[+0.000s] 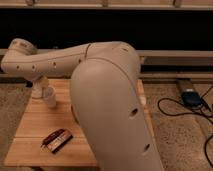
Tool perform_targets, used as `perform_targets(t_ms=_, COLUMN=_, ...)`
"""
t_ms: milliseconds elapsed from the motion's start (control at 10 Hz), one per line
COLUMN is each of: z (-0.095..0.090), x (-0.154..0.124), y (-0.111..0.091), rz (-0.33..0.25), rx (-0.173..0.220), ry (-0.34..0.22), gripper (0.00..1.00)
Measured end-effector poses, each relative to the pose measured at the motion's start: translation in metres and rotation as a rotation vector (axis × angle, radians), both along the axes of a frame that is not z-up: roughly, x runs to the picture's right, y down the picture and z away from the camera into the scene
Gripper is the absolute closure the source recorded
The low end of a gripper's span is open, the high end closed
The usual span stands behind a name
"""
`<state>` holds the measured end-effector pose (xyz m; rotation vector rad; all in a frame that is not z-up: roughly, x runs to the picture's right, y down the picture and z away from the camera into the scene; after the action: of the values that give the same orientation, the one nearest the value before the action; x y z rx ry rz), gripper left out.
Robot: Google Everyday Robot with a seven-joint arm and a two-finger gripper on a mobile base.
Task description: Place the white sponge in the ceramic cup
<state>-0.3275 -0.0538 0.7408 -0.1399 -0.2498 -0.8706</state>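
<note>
The ceramic cup (pixel 49 97) is small, plain and white, and stands upright at the back left of the wooden table (pixel 35 125). My arm reaches across from the right, and its big white elbow fills the middle of the view. My gripper (pixel 38 90) hangs at the end of the arm, right beside the cup on its left and close to its rim. The white sponge does not show; I cannot tell whether the gripper holds it.
A dark brown snack packet (pixel 56 140) lies on the table's front left. My arm hides the table's middle and right. On the floor at the right lie a blue device (pixel 190 98) and black cables (pixel 172 107). A dark wall runs behind.
</note>
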Motion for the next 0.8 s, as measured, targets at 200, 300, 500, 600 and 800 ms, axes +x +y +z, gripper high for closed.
perform_targets(t_ms=200, z=0.013, x=0.007, y=-0.011, rz=-0.003, rx=0.018, ry=0.013, gripper=1.00)
perform_targets(t_ms=300, z=0.019, x=0.004, y=-0.014, rz=-0.012, rx=0.030, ry=0.010, gripper=1.00)
perform_targets(t_ms=500, z=0.032, x=0.001, y=-0.016, rz=-0.030, rx=0.049, ry=0.012, gripper=1.00)
perform_targets(t_ms=600, z=0.041, x=0.002, y=-0.016, rz=-0.034, rx=0.056, ry=0.015, gripper=1.00)
perform_targets(t_ms=800, z=0.055, x=0.001, y=-0.015, rz=-0.044, rx=0.065, ry=0.015, gripper=1.00)
